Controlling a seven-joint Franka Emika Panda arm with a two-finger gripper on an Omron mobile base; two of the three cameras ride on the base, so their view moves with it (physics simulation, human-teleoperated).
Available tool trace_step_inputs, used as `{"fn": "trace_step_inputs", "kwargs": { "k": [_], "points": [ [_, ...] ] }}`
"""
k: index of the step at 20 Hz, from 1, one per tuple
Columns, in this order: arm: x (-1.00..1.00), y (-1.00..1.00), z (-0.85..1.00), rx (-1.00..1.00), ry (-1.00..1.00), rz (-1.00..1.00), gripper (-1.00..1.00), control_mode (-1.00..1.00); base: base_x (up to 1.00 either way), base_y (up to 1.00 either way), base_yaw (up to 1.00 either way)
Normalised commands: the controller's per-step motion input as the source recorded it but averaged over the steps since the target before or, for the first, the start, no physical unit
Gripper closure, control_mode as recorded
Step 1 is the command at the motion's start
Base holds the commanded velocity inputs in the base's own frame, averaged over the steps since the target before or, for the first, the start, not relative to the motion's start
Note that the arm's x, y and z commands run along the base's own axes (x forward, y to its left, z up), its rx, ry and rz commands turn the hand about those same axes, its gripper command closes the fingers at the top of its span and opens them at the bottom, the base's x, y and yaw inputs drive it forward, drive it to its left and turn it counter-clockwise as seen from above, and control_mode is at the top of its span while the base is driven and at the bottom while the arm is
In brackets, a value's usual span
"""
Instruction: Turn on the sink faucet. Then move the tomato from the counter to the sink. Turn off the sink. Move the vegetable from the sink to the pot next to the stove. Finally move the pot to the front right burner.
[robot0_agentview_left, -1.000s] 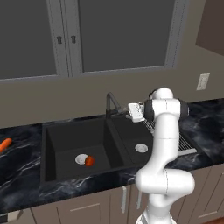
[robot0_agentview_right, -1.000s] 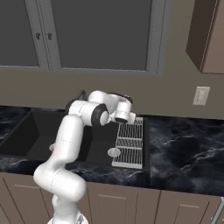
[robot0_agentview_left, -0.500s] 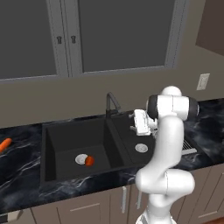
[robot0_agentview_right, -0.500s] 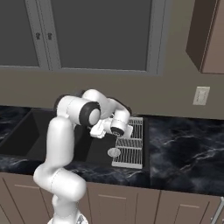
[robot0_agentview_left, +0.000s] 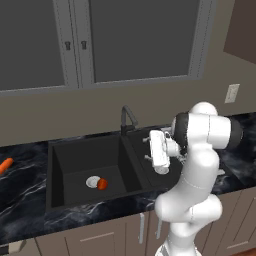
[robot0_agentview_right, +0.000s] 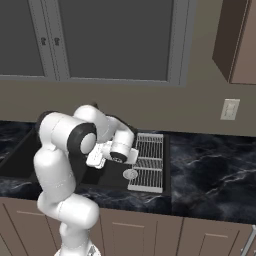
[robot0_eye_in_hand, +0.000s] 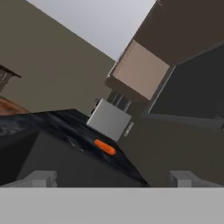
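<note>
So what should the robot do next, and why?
Probably lower the open tool toward the small round red-orange tomato. It lies beside the silver drain in the matte black sink, and the tool hangs empty above the right basin.

arm: elbow has swung right and forward, away from the back wall, in the left base view; upper links now bunch over the sink's (robot0_agentview_left: 90, 160) right basin
pincer (robot0_agentview_left: 148, 150): has turned from facing the faucet (robot0_agentview_left: 127, 118) to pointing left across the sink, sitting lower, fingers spread wide
</note>
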Motion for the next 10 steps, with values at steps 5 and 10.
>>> {"fn": "trace_step_inputs", "kwargs": {
  "k": [5,10],
  "points": [
    [-0.72,0.57,0.36,-0.12,-0.21,0.00,-1.00,-1.00,0.00,0.00,0.00],
    [-0.53,0.60,0.34,-0.18,-0.17,0.01,-1.00,-1.00,0.00,0.00,0.00]
  ]
}}
